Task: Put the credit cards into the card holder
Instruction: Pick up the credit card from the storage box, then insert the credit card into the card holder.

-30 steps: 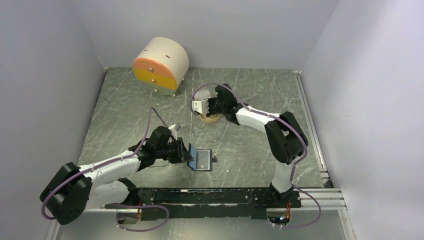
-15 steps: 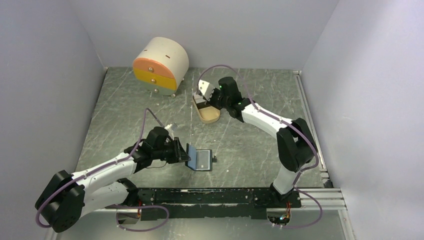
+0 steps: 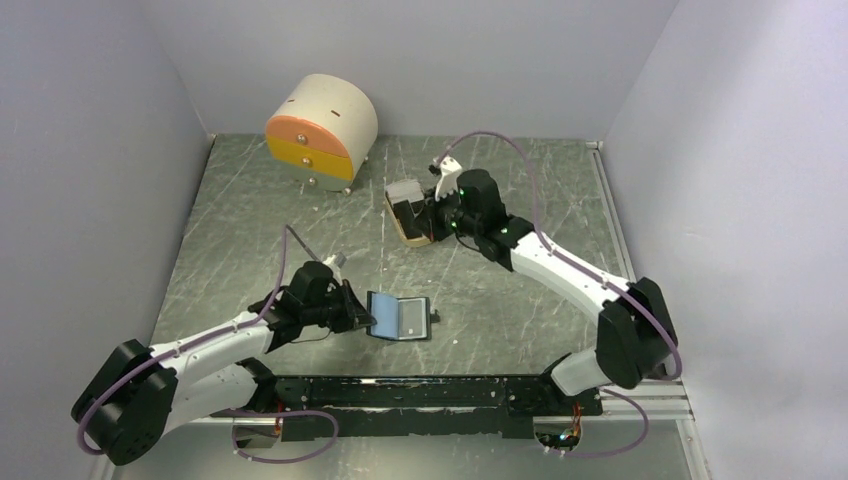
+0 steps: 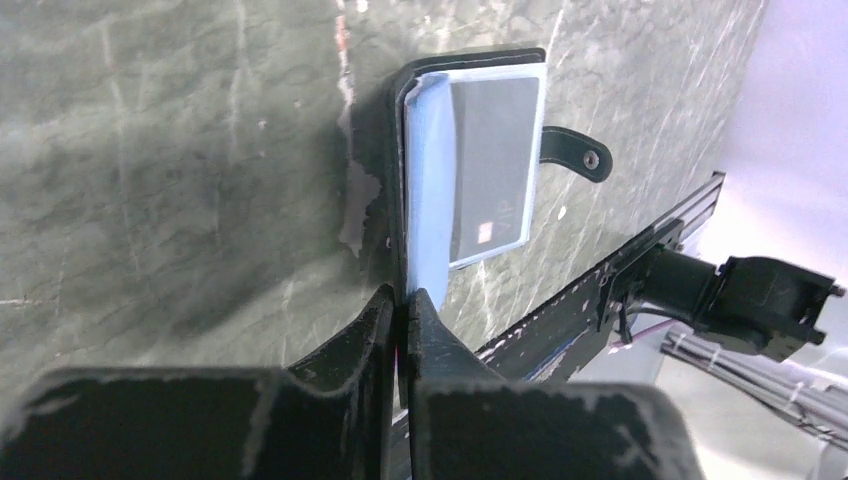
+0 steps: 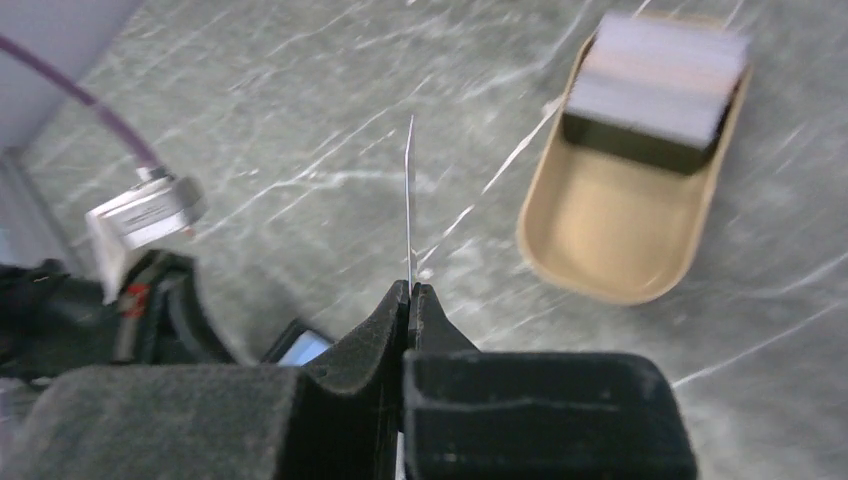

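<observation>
The card holder [image 3: 405,319] lies open on the table, black outside with a blue inner face and a snap tab [image 4: 571,156]. My left gripper [image 3: 366,316] is shut on its left blue flap [image 4: 425,190], tips [image 4: 403,298] at the flap's edge. My right gripper [image 3: 432,212] hovers just right of the tan tray [image 3: 417,240] and is shut on a thin credit card [image 5: 409,200], seen edge-on. In the tray [image 5: 620,270] a light grey stack of cards [image 5: 655,80] and a black card [image 5: 635,155] lean against the far end.
A round tan drawer box [image 3: 322,128] with orange and yellow fronts stands at the back left. A black rail [image 3: 440,390] runs along the near edge. Grey walls close in the left, back and right sides.
My right gripper has drawn back from over the tray to its right side, with a card in it. My left gripper has shifted slightly and the holder lies flatter open.
</observation>
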Available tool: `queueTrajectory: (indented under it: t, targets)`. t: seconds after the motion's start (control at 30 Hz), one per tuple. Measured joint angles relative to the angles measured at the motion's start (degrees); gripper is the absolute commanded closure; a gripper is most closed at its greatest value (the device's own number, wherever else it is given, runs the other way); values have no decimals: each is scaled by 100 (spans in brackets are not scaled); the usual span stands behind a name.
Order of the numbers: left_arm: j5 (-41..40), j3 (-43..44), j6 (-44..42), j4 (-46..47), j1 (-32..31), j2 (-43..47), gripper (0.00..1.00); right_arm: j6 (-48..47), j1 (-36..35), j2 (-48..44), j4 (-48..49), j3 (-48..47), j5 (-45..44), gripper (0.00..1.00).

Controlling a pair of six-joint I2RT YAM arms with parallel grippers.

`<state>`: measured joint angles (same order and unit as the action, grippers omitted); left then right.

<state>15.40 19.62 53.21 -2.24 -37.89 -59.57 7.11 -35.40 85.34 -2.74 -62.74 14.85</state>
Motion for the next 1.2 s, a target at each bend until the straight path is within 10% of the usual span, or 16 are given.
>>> queueTrajectory:
  t: [0.57,1.2]
  targets:
    - [52,-396,555,605,319,-138,71,3654,-955,-938,1294,2570,227,100]
    - [-52,-525,225,542,330,-356,84,4428,-984,-57,2393,3248,61,100]
